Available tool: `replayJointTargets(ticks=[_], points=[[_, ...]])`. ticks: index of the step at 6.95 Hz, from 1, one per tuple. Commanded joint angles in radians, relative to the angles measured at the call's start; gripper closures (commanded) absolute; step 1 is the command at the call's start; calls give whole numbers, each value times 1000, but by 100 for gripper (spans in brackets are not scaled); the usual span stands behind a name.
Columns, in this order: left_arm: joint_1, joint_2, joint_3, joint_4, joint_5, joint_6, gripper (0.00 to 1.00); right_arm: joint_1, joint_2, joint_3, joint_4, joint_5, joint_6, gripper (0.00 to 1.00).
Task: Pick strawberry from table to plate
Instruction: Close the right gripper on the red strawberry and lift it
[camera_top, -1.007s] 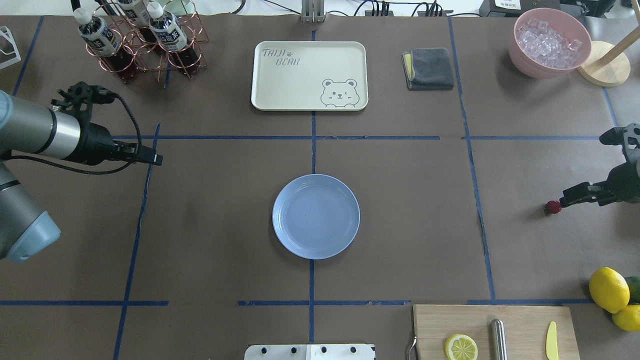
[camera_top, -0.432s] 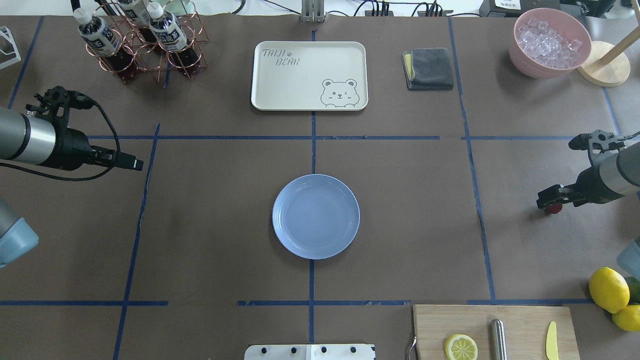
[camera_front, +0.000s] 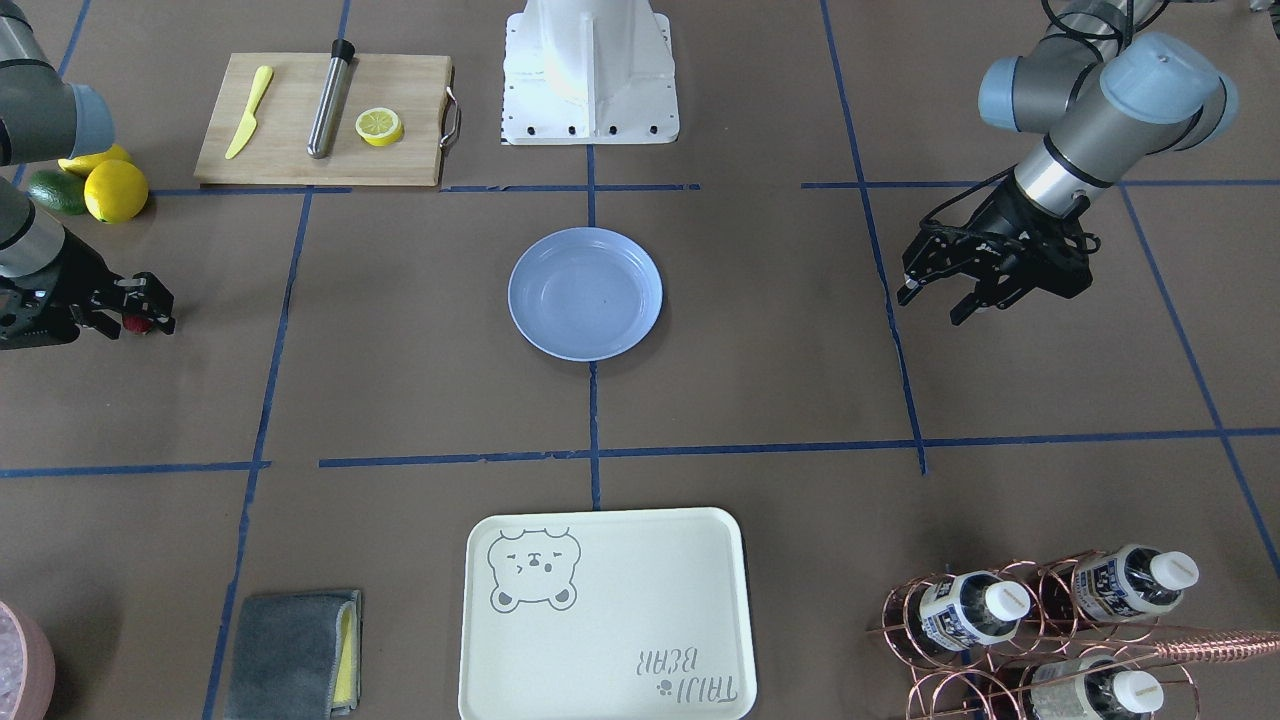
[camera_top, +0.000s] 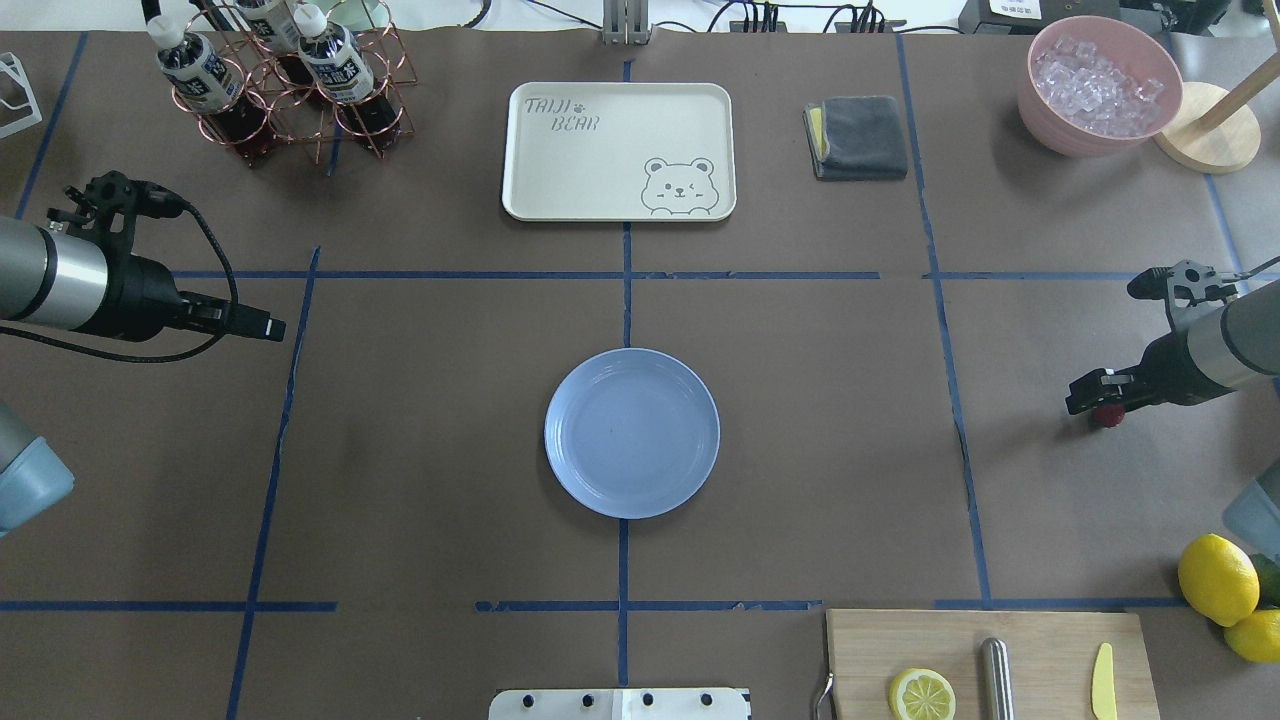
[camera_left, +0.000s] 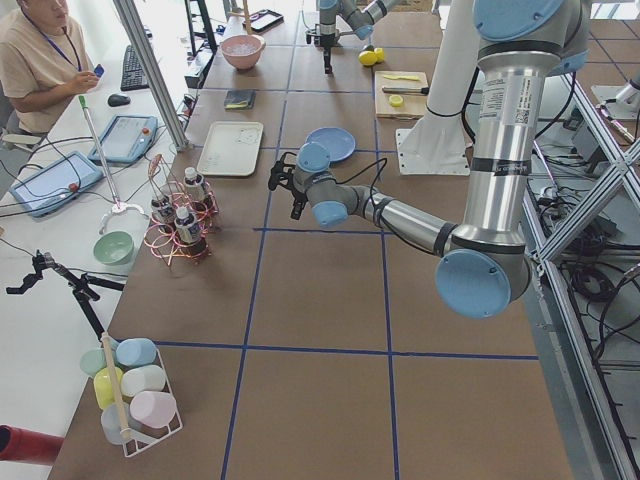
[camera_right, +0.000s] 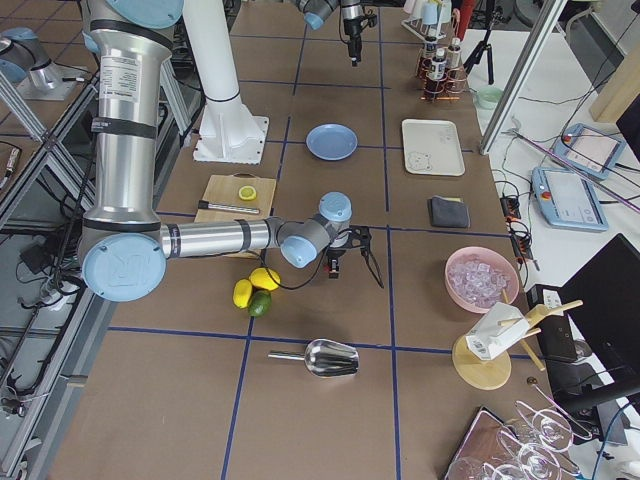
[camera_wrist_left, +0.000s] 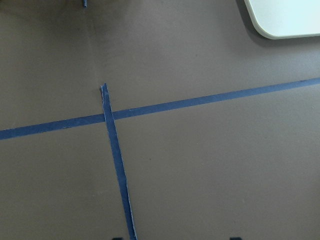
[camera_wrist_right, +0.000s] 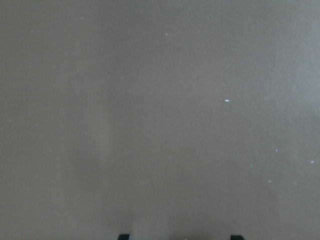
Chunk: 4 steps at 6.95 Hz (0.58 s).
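- Released, fingers spread wide, at the right pincer (camera_top: 1078, 395); low over the worktop (camera_top: 800, 450) near its right edge.
- Just beneath that pincer, one strawberry (camera_top: 1107, 416): dark red, resting on the brown paper, partly hidden by the black fingers.
- Released as well at the left pincer (camera_front: 930, 307): both fingers splayed, grasping nothing, above bare paper on the worktop's far left.
- One light-blue plate (camera_top: 632, 433) at the middle of the worktop, well apart from the strawberry and from both pincers.
- Between strawberry and plate: only brown paper and one blue tape line (camera_top: 950, 380) running front to back.
- Near the right pincer, at the near right corner: two whole lemons (camera_top: 1217, 578) and one green avocado (camera_front: 55, 192), bunched together.
- Just beside those, one wooden board (camera_top: 1050, 640) carrying one lemon half (camera_top: 921, 694), one metal rod (camera_top: 996, 678) and one yellow knife (camera_top: 1102, 680).
- Along the far edge, from right to left: one pink bowl of ice (camera_top: 1098, 85), one folded grey cloth (camera_top: 858, 137), one cream bear tray (camera_top: 618, 150), one copper wire rack (camera_top: 290, 100) with three bottles (camera_top: 195, 70).
- Off the worktop, in the left-end view: one person (camera_left: 35, 50) seated at a side desk.
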Motion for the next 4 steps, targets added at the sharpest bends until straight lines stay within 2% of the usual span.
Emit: replayJointTargets(ticks=[1,2,3,4], points=[[0,0,-2,0,0,-4,23,1,-10,8,0,9,2,79],[-2,-1,-4,0,1,-6,23,1,-18,10,1,9,2,84],[-2,2,-14,0,1,-7,23,1,-31,30,0,12,1,100],[-2,2,-14,0,0,-7,23,1,-36,78,-8,14,4,100]])
